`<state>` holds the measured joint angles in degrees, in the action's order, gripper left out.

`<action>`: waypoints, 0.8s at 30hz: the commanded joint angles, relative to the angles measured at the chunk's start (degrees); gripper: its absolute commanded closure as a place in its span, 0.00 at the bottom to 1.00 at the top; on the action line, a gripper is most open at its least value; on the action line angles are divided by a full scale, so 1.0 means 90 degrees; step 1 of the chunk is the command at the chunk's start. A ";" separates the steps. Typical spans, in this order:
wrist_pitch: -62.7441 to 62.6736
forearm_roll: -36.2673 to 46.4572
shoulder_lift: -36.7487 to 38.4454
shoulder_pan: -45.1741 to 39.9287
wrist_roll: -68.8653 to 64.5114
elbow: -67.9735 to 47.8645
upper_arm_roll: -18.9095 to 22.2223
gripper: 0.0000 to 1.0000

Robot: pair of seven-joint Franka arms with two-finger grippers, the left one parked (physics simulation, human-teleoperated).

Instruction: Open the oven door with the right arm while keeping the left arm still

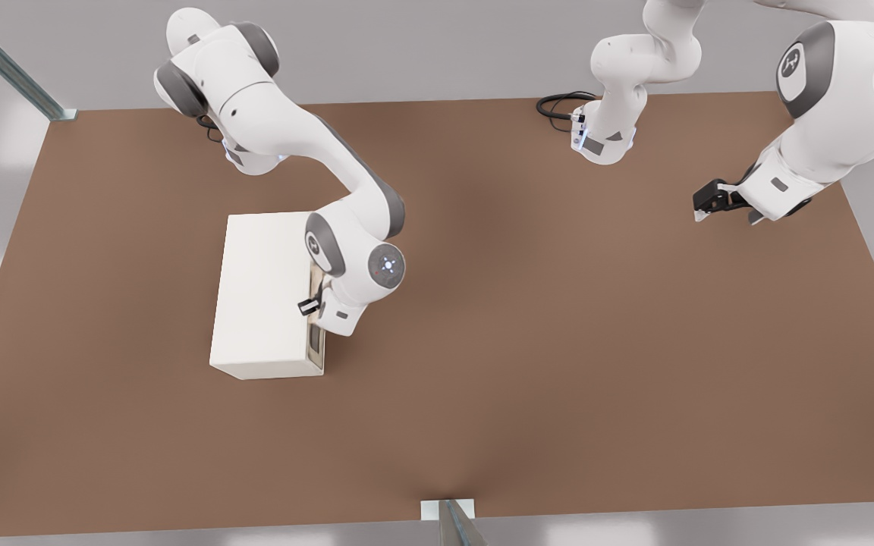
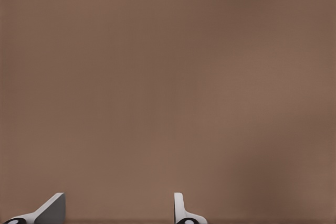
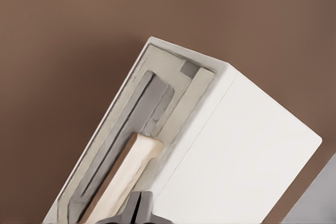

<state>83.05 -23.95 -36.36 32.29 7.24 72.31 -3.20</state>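
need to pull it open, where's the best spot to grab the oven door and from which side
Grip the tan bar handle on the oven door. It stands proud of the dark window, so fingers can likely straddle it. Come from the door's face, the front view's right, where the end effector already sits at the handle. The plain cream top offers no hold.

Plain brown table (image 1: 558,364), no pattern on it. Cream-white oven (image 1: 259,296) with plain top; oven door (image 3: 131,145) cream at the frame, dark grey at the window (image 3: 134,124), light tan at the bar handle (image 3: 123,179). White right arm (image 1: 331,167) with grey joint covers and one round dark cap with small blue-white light. Black claw (image 1: 311,302), positioned at the door edge near the handle. Black cable (image 1: 558,104) on the table. Pale grey background around the brown surface
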 commanded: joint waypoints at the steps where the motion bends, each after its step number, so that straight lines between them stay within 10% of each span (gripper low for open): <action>1: -0.0028 -0.0005 0.0007 0.0036 0.0367 0.0042 -0.0005 0.79; 24: -0.0556 -0.0063 -0.0140 0.0153 0.0191 0.0432 -0.0005 0.79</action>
<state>78.06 -24.49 -37.71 33.63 8.66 76.19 -3.30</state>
